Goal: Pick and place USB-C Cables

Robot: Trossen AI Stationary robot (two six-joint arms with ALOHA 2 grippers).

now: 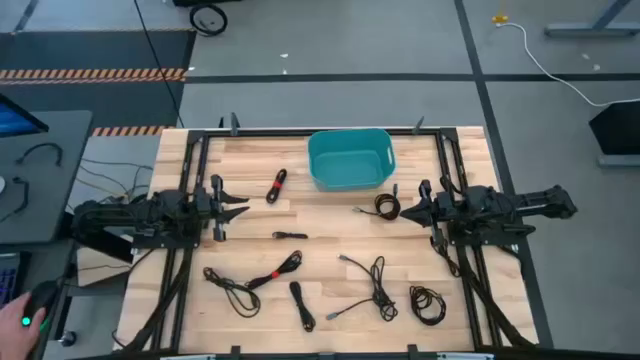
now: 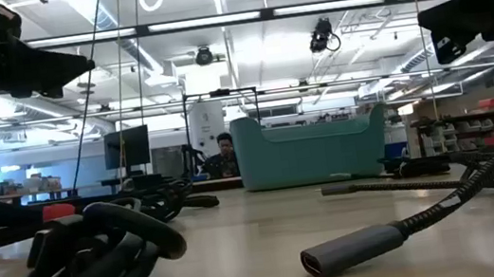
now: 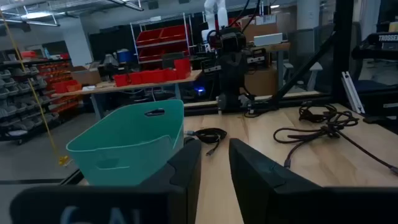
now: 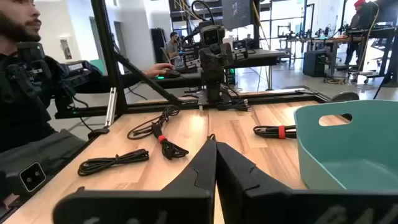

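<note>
Several thin black USB-C cables lie on the wooden table. One with a red tie (image 1: 277,186) is left of the teal bin (image 1: 348,158), and a small coil (image 1: 386,207) lies near the bin's right corner. A short one (image 1: 289,235) is mid-table. Toward the near edge lie a long red-tied one (image 1: 256,279), a straight bundle (image 1: 301,305), a loose one (image 1: 371,286) and a coil (image 1: 428,304). My left gripper (image 1: 240,210) hovers at the table's left, a little open, with nothing between its fingers (image 3: 214,165). My right gripper (image 1: 408,212) hovers beside the small coil, shut and empty (image 4: 213,146).
The bin stands at the table's far middle (image 3: 130,146) (image 4: 348,149). A black frame rail (image 1: 320,131) runs along the table's edges. A person sits off the table's left side (image 4: 18,74), with one hand (image 1: 25,315) on a device. The short cable and the small coil lie between the two grippers.
</note>
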